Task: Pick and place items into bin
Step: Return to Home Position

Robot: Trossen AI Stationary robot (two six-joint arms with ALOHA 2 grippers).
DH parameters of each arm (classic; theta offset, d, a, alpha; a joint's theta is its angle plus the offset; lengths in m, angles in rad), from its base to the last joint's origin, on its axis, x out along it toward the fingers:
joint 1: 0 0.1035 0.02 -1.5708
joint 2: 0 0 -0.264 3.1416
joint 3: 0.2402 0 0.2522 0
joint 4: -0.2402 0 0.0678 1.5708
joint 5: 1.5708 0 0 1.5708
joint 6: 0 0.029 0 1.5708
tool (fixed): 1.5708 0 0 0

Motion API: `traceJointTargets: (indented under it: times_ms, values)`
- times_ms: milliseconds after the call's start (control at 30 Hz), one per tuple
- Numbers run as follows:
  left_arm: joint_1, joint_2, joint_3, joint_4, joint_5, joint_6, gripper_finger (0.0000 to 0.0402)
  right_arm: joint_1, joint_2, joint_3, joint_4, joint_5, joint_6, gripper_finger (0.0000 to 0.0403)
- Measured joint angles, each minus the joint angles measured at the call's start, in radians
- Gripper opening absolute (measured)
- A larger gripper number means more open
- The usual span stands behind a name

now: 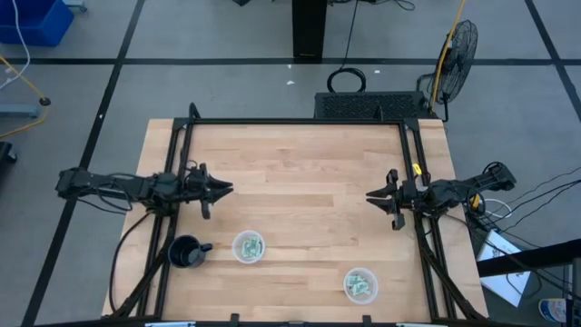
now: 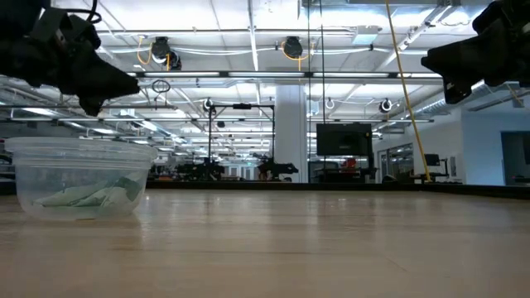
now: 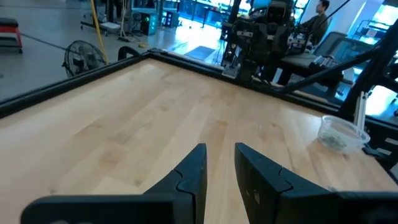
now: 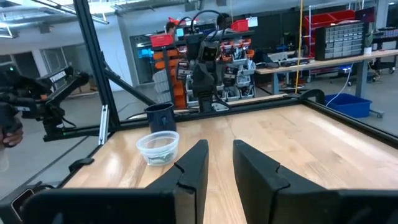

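The pale green-and-white packets lie inside two clear round cups that stand on the wooden table. One cup (image 1: 249, 246) stands near the near edge, and its packets (image 2: 83, 197) rest on the cup's bottom. The other cup (image 1: 360, 284) stands farther right, by the near edge. No loose packet shows on the table. My left gripper (image 1: 229, 189) hovers above the table's left side, its fingers (image 3: 198, 163) a narrow gap apart. My right gripper (image 1: 369, 195) hovers above the right side, pointing at the left one, its fingers (image 4: 196, 160) also narrowly apart. Both grip nothing.
A black mug (image 1: 186, 252) stands left of the nearer cup. A black frame (image 1: 300, 122) runs along the table's edges. The bare wood (image 1: 300, 191) lies between the two grippers. A fan (image 1: 457, 47) and a blue bin (image 1: 32, 23) stand on the floor beyond the table.
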Motion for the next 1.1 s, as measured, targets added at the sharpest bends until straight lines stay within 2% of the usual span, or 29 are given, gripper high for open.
traceJointTargets:
  times_ms: [133, 333, 767, 1100]
  values:
    - [0.0, 0.0, -0.092, 0.138, 0.005, -0.004, 0.0088, 0.0, 0.0, 0.0, -0.001, -0.003, 0.0, 0.007]
    - [0.0, 0.0, -0.092, 0.155, 0.012, 0.012, 0.0088, 0.001, 0.0, -0.001, -0.004, -0.027, 0.01, 0.007]
    - [0.0, 0.0, -0.092, 0.041, 0.018, -0.034, 0.0088, 0.0, 0.0, -0.003, -0.006, -0.035, -0.01, 0.007]
    - [0.0, 0.0, -0.091, 0.009, -0.024, -0.052, 0.0088, 0.0, 0.011, -0.003, -0.008, -0.046, -0.009, 0.007]
